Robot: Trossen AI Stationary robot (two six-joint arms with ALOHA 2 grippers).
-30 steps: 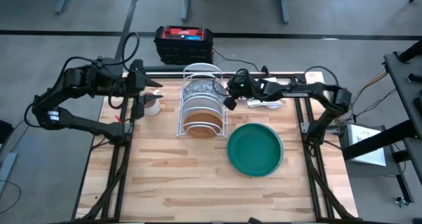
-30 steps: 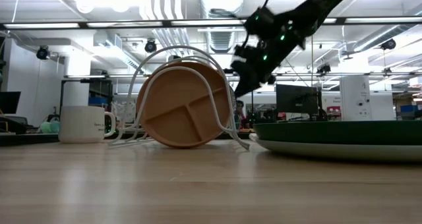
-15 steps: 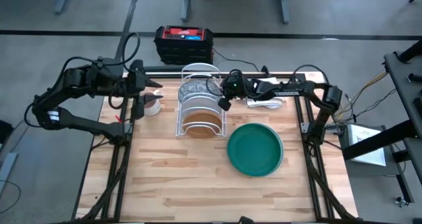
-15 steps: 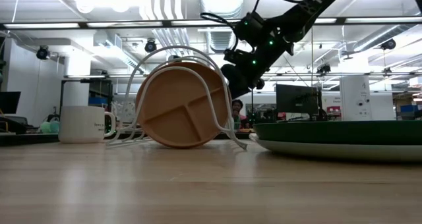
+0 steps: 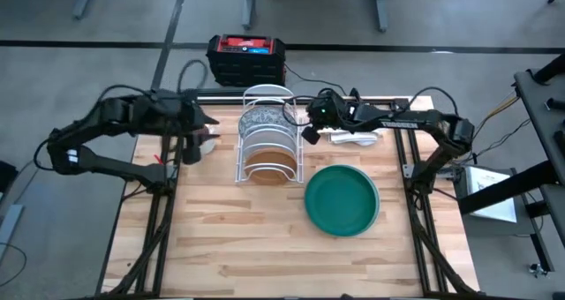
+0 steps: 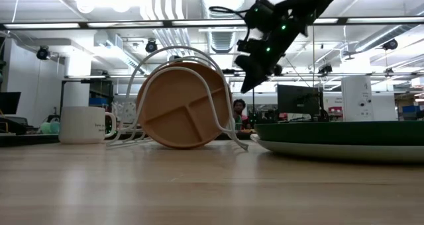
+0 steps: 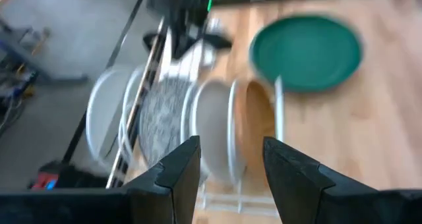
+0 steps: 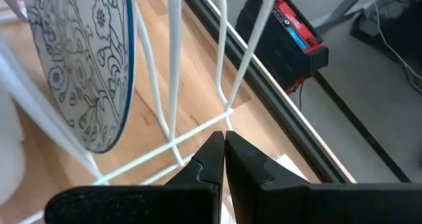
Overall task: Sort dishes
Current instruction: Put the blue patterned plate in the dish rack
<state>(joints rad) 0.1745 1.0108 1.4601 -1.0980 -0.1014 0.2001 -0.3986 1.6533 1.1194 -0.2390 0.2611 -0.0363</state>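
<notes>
Three plates sit in the white wire rack [image 5: 269, 146]; the big dark green round plate [image 5: 342, 199] lies flat on the wooden surface [image 5: 229, 238]. My right claw [image 5: 308, 134], pinched shut and empty, hovers beside the rack; left claw [image 7: 227, 168] is partly open. Next, I reckon: open and grab green's rim.

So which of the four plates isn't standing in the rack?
The dark green plate. It lies flat on the table beside the white wire rack, while the tan-brown, plain white and grey-speckled plates stand upright in its slots.
</notes>
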